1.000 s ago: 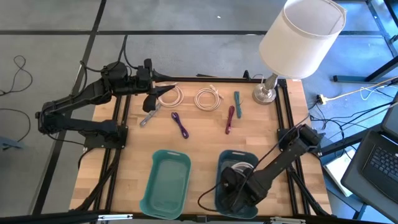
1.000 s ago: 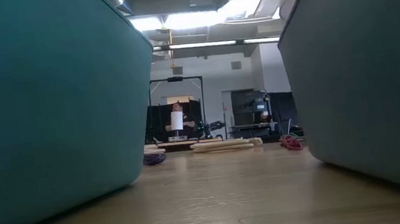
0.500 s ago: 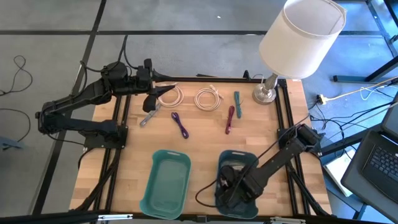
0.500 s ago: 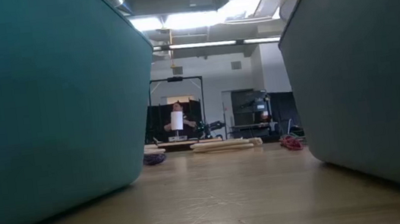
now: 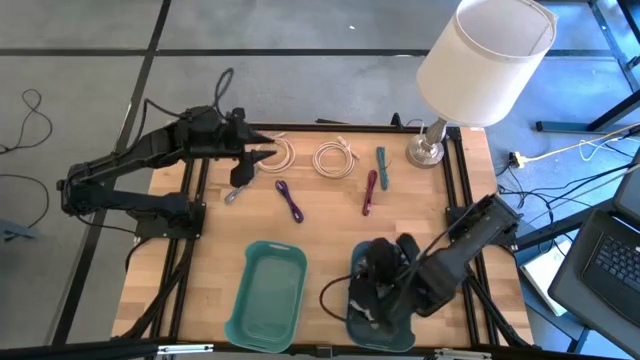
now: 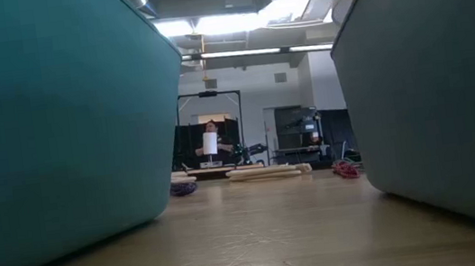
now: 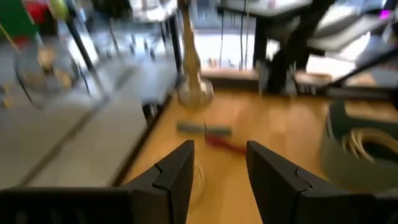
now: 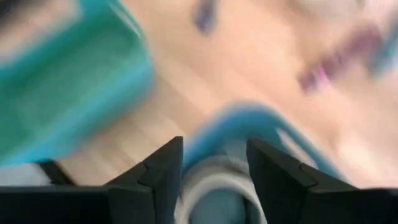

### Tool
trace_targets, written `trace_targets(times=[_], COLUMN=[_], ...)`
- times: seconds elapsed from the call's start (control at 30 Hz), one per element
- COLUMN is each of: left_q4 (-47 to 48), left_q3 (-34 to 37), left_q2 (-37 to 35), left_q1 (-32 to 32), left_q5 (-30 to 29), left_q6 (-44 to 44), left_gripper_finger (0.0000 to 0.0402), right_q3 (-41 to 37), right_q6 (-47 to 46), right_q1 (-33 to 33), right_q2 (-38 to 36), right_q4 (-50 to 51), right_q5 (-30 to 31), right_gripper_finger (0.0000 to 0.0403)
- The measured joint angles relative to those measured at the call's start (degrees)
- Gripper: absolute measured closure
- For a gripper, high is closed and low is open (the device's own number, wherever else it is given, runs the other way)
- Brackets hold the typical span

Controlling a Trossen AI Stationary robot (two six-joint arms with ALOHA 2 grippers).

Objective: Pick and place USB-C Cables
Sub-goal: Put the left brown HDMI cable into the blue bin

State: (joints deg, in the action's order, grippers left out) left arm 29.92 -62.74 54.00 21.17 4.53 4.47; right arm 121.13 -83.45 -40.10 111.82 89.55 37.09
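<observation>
Now the right gripper hangs over the right teal tray at the table's near edge, fingers parted, nothing pinched between them; a cream-white coil lies inside that tray just below. Up at the far left corner, the left gripper hovers by another cream coil, its fingers spread and empty. A second loose coil sits along the far edge, with the teal lead, magenta lead, purple lead and grey lead nearby. Left teal tray beside the right one.
</observation>
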Motion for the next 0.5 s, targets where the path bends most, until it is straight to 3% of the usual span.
trace_targets(times=[0.13,0.3,0.4,0.5], left_q4=[10.4,20.6,23.5,24.1], left_q3=[0.0,0.0,0.6,3.5], left_q2=[0.0,1.1,2.8,5.7], left_q1=[0.0,0.0,0.0,0.7], left_q5=[-2.3,-10.5,-14.7,-14.9], left_q6=[-0.9,-1.8,-1.8,1.1], left_gripper_finger=[0.0261,0.0261,0.0261,0.0261], right_q3=[8.6,13.6,13.0,13.0], right_q6=[11.0,26.1,32.5,37.5], right_q1=[0.7,2.6,4.7,6.9], right_q2=[-0.5,-1.2,-2.0,-2.1], right_q4=[0.5,-1.1,-1.3,-1.4], right_q5=[11.7,24.2,24.3,22.6], right_gripper_finger=[0.0251,0.0267,0.0272,0.0275])
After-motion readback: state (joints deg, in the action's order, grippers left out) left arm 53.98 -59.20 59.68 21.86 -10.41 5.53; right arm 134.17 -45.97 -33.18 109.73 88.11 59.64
